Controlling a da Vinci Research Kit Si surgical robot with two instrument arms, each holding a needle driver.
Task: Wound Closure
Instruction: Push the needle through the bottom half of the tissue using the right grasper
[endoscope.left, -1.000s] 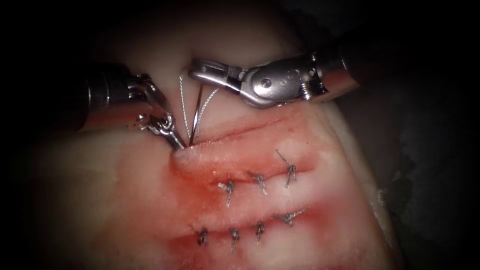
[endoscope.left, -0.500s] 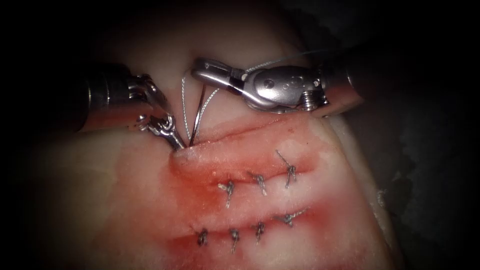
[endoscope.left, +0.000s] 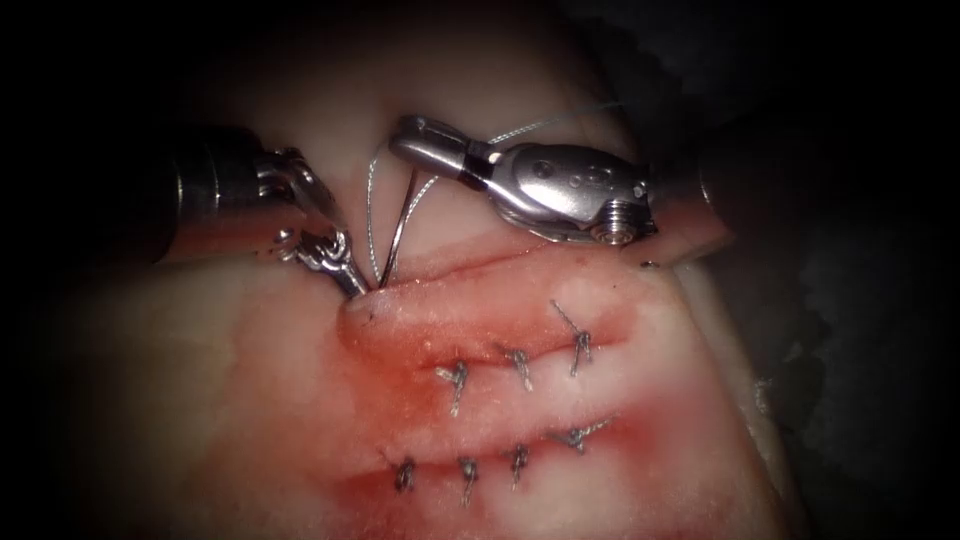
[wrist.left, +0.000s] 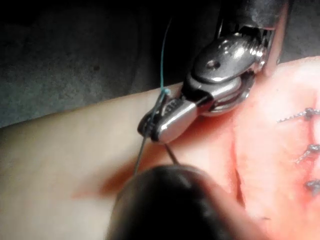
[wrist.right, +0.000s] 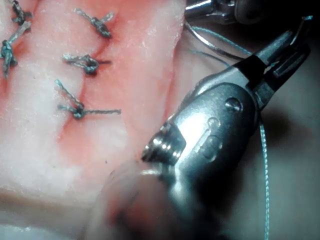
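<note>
Right tool (endoscope.left: 415, 138) clamps the needle (endoscope.left: 400, 225) (tail end); left tool (endoscope.left: 352, 283) pinches tissue (endoscope.left: 250, 400)

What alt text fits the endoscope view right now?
The right tool grips the curved needle near its upper end; the needle's lower end meets the open cut in the tissue. The left tool touches the cut's left end, thread looping between; knotted stitches lie below.
</note>
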